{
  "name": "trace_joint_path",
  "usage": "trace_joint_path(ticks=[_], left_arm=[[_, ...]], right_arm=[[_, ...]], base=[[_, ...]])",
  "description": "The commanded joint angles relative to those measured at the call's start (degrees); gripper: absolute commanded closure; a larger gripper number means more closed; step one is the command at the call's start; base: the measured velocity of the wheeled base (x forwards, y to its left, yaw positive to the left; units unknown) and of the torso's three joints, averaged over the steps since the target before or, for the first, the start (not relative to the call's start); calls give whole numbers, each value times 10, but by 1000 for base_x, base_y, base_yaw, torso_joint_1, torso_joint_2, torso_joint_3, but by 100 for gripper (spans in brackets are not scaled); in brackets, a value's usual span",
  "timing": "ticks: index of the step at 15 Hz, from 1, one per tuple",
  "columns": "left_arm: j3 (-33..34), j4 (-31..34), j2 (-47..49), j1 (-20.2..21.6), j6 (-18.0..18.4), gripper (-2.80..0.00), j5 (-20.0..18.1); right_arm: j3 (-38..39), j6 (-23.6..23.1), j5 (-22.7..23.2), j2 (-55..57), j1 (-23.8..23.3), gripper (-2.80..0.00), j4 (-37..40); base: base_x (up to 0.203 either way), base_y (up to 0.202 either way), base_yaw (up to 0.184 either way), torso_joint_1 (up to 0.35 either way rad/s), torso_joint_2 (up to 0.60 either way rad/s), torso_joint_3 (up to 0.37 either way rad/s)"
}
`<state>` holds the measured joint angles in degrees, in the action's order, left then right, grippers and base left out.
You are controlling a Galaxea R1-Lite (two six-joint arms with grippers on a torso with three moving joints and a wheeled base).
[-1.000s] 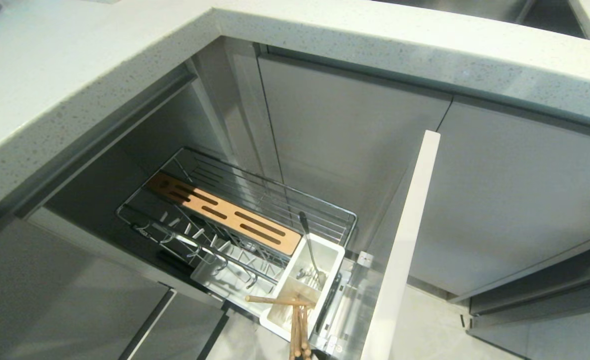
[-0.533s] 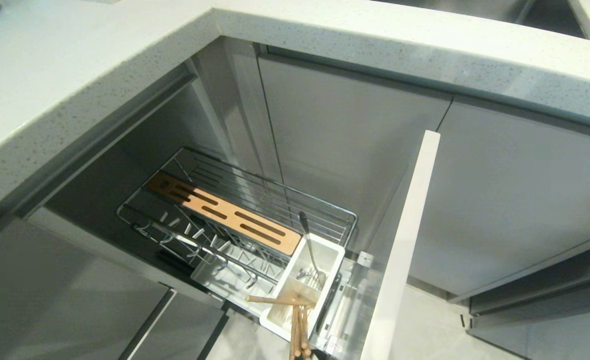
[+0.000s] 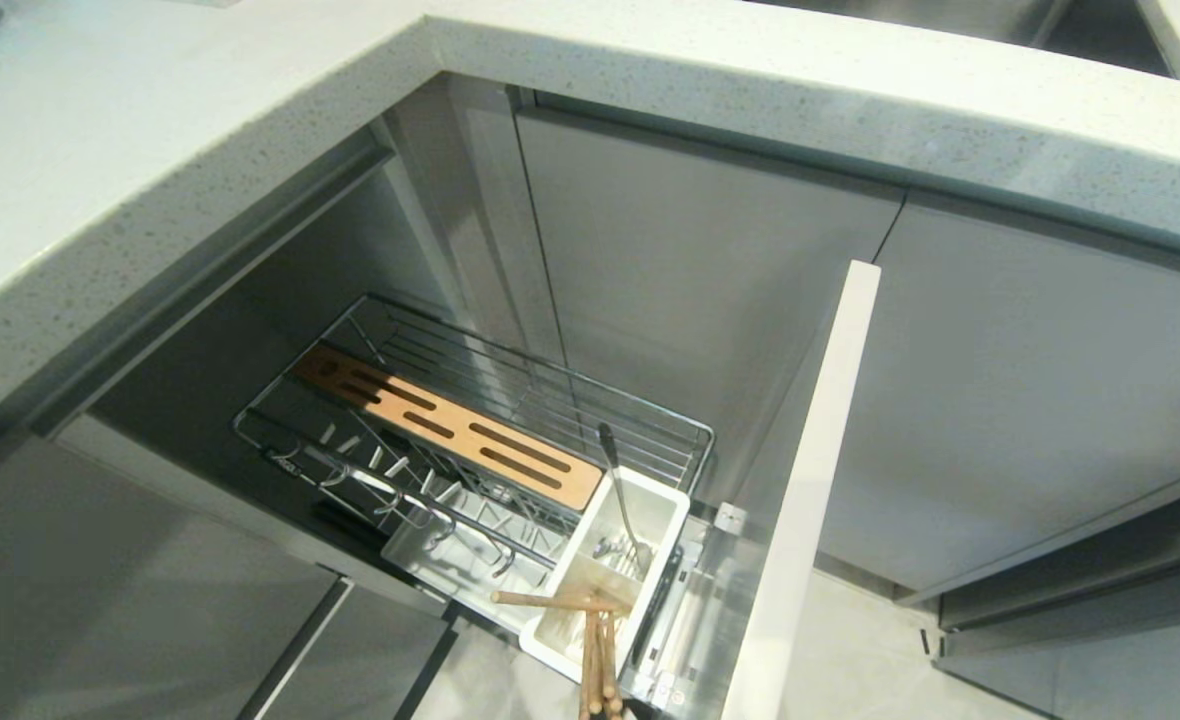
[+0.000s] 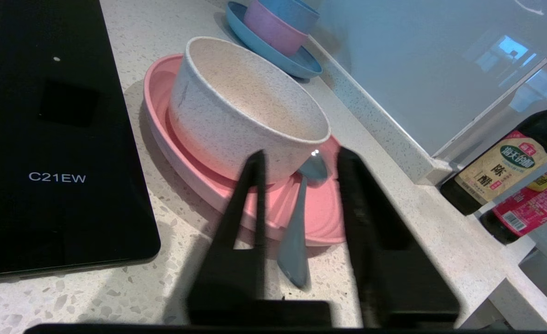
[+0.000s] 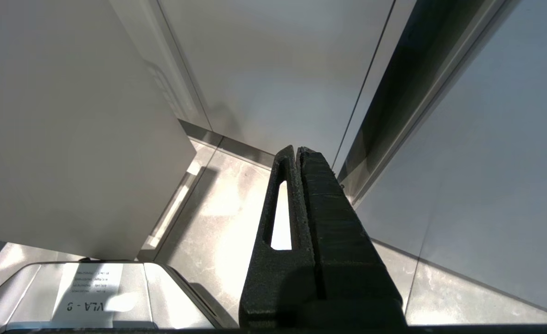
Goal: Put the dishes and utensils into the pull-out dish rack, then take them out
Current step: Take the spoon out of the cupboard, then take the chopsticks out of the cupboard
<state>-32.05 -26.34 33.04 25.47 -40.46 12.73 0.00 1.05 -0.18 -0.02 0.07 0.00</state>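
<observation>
**Spread over the spoon, nothing pinched yet**

Left gripper [image 4: 300, 154]: jaws spread, straddling the spoon [image 4: 294, 241] handle, touching neither side of it. Just past the tips: spoon head resting on the pink plate [image 4: 320, 218], tight against the cream bowl [image 4: 236, 116].

Risky from here. Thin, slick handle, overhanging the plate rim. Could flip or skid onto the counter [image 4: 162, 260] under an off-centre squeeze. Could also shove the cream bowl if pushed further in.

Well away from these jaws: chopsticks [image 3: 595, 650] and a second spoon [image 3: 618, 490] standing in the white tub [image 3: 672, 520] of the pull-out rack [image 3: 550, 400].

Right gripper [image 5: 296, 150]: pressed together, parked low by the cabinet.

Against a second ago: no change in the rack.
</observation>
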Motion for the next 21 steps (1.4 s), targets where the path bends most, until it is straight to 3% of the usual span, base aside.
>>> trace_joint_path(ticks=[1,6,9,10,13,18,21], left_arm=[[-1,-4,0,1,-2,-280,2],[-36,-2,-9,0,4,-280,13],[-96,-1,-16,-6,43,-280,13],[-118,-1,-16,-11,55,0,12],[-219,26,-6,-43,87,0,-6],[-490,158,123,-153,143,0,-22],[-554,237,209,-209,199,0,-58]], right_arm=[[1,0,0,0,0,0,0],[1,0,0,0,0,0,0],[1,0,0,0,0,0,0],[1,0,0,0,0,0,0],[1,0,0,0,0,0,0],[1,0,0,0,0,0,0],[1,0,0,0,0,0,0]], base=[[0,0,0,0,0,0],[0,0,0,0,0,0],[0,0,0,0,0,0],[0,0,0,0,0,0],[0,0,0,0,0,0],[0,0,0,0,0,0],[0,0,0,0,0,0]])
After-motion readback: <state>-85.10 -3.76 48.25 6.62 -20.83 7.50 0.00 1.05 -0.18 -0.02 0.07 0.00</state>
